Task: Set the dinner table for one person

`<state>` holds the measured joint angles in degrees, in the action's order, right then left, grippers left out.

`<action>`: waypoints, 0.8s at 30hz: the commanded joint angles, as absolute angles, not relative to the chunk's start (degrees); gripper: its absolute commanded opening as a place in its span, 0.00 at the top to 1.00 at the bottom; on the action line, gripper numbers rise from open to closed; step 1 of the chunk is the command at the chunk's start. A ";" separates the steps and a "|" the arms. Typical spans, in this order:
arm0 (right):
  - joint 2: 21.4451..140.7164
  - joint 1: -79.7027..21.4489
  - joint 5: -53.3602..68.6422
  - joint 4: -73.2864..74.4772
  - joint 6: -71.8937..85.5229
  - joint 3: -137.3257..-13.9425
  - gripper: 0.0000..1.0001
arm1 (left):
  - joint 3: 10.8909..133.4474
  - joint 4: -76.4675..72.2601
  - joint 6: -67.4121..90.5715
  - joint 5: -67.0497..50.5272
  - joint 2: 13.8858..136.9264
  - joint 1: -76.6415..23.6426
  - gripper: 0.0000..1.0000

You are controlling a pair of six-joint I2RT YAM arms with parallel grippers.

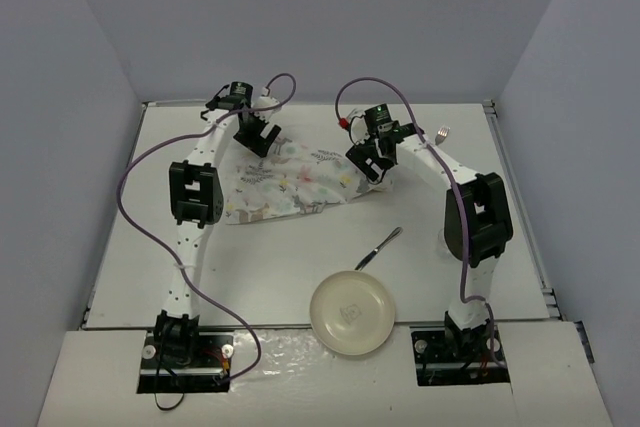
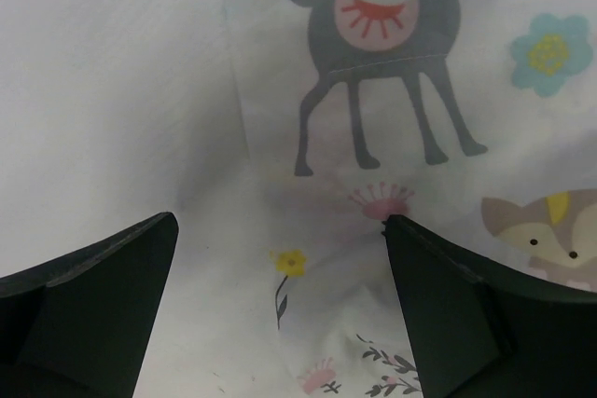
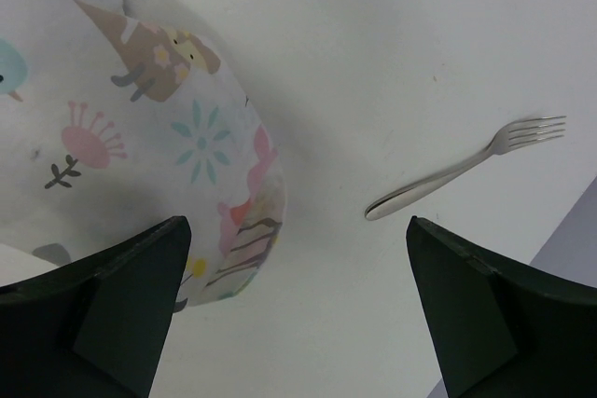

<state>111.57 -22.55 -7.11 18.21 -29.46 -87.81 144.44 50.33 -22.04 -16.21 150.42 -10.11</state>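
The white dinner table [image 1: 130,257] carries a crumpled animal-print cloth placemat [image 1: 290,182] at its middle back. My left gripper [image 1: 256,139] is open and empty over the placemat's far left corner [image 2: 308,258]. My right gripper [image 1: 372,165] is open and empty over the placemat's right edge [image 3: 140,128]. A cream plate [image 1: 352,313] sits at the near edge. A knife [image 1: 378,247] lies just beyond the plate. A fork [image 1: 442,133] lies at the back right and shows in the right wrist view [image 3: 466,167].
Grey walls close the table on the left, back and right. The right arm's elbow [image 1: 480,217] stands over the table's right side, the left arm's elbow [image 1: 192,192] over its left side.
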 commanded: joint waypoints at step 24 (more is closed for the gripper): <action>103.85 -23.91 -7.50 15.24 -29.21 -84.84 0.01 | 132.30 52.23 -29.30 -22.91 138.10 -9.02 0.06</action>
<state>107.33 -23.68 -7.05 17.23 -29.02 -85.74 122.13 49.10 -30.22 -23.44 135.89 -9.62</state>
